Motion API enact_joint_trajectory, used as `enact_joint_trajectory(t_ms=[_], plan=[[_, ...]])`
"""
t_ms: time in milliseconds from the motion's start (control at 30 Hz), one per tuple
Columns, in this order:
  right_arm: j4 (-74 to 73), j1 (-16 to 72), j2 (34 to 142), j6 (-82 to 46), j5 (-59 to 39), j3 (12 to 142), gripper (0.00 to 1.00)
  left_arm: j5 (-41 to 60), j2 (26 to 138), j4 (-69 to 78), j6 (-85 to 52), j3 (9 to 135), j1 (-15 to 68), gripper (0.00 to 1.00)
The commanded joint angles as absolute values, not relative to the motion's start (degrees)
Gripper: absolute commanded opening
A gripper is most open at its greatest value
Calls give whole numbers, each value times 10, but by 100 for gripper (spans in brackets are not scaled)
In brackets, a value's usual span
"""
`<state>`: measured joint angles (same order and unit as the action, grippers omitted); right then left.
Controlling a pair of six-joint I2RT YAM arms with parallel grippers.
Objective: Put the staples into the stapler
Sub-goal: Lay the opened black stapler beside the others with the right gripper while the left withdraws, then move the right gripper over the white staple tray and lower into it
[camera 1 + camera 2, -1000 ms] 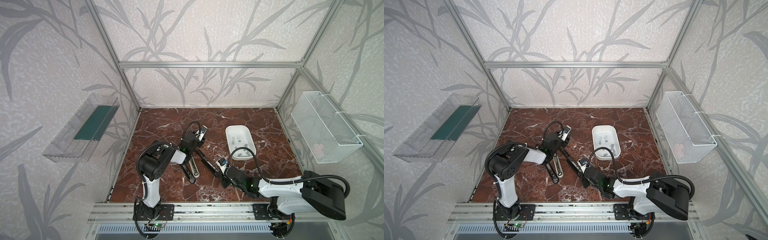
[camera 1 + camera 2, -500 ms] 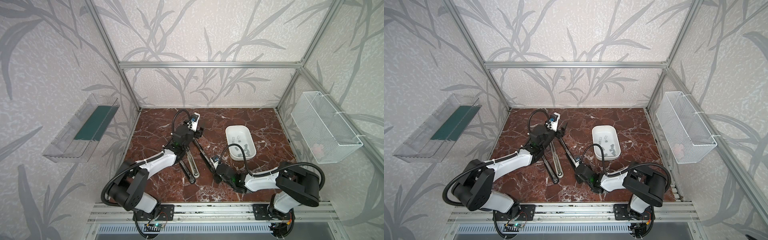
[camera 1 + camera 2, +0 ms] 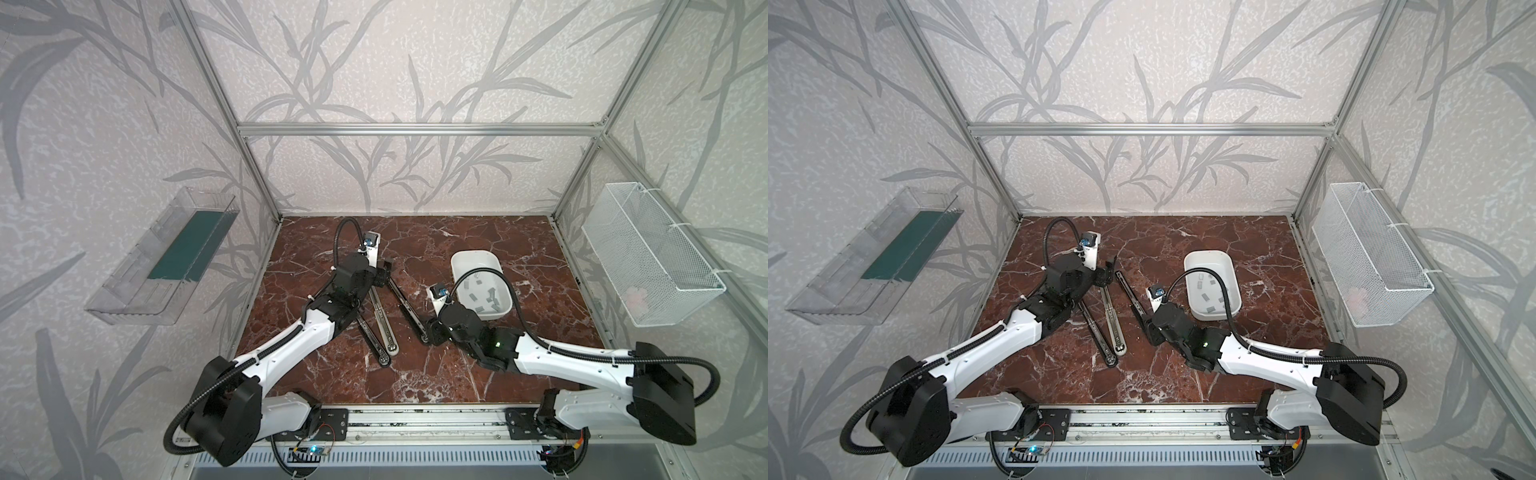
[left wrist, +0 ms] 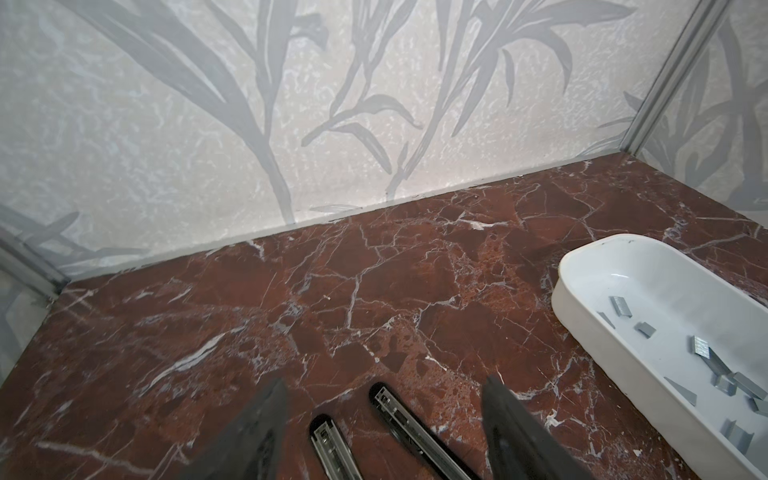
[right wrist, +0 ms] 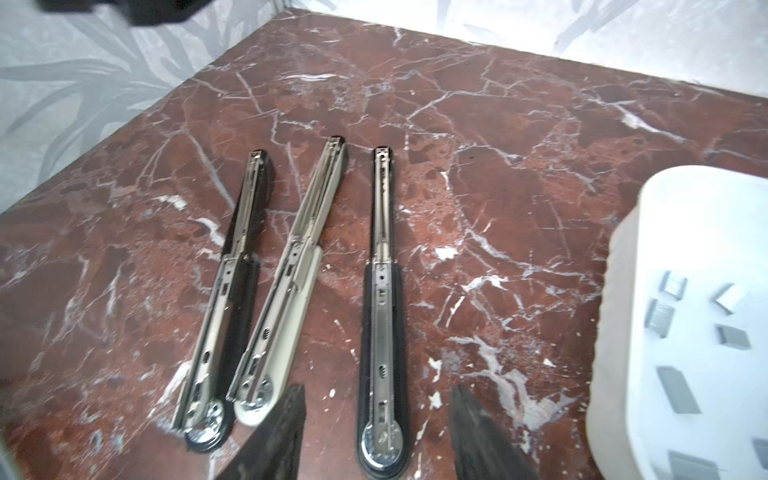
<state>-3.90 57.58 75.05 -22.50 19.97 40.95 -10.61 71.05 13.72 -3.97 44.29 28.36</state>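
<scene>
The red-brown marble tabletop [image 3: 478,374] carried three staplers folded out flat. A black stapler [image 5: 232,291] and a beige stapler [image 5: 286,291] lay side by side, with a second black stapler [image 5: 382,316] between them and the white tray [image 4: 648,274].

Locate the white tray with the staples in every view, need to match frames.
Both top views: white tray right of centre, just right of the black stapler.
Left wrist view: tray partly cut off by the frame, past the black stapler's tip.
Right wrist view: tray partly cut off, washed out, alongside the black stapler.
Shared landmark: that black stapler, nearest the tray.
</scene>
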Motion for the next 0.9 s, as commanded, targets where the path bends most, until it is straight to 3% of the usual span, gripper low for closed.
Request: enact_joint_trajectory(t_ms=[0, 133, 500, 700, 867], plan=[[23, 555, 794, -267, 193, 404, 54, -147, 682, 93, -102, 425, 272, 74], [15, 540, 853, -289, 193, 408, 47, -194, 643, 75, -115, 399, 259, 74], [23, 532, 987, -296, 120, 473, 30, -171, 579, 41, -139, 378, 226, 73], [8, 549, 994, -296, 105, 478, 30, -170, 580, 43, -137, 376, 224, 73], [75, 541, 942, -298, 159, 490, 35, -161, 580, 39, -129, 378, 222, 73]])
